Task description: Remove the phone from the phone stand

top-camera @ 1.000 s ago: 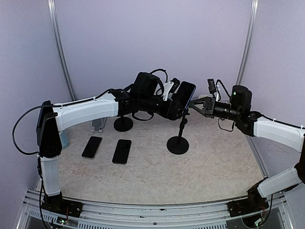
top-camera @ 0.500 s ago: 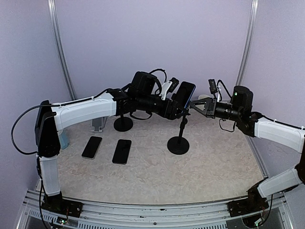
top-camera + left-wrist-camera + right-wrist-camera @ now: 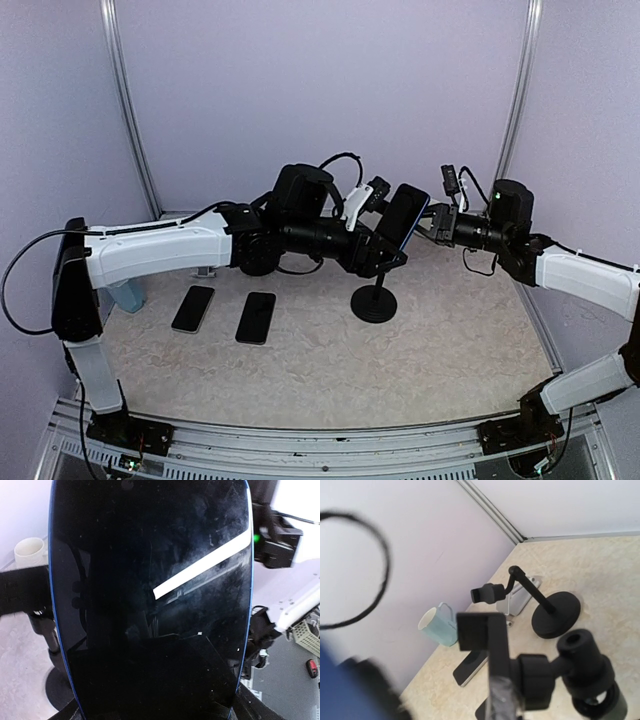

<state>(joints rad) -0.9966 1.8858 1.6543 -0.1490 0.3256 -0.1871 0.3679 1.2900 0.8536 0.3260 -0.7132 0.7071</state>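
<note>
- Phone: dark screen with a blue rim, held tilted in the air above the base of the phone stand. It is toward the far edge of the desk, somewhat right of the middle. In the left wrist view its screen fills the middle of the frame.
- Left gripper: fingers closed on the lower part of the phone.
- Right gripper: just beside the phone's right edge; the spread of its fingers cannot be told.
- Phone stand: round black base on the desk, with a thin post rising beneath the left gripper. Whether its head touches the phone cannot be told.
- First handset and second handset: flat, side by side, toward the left edge.
- Mug: upright, by the left edge.
</note>
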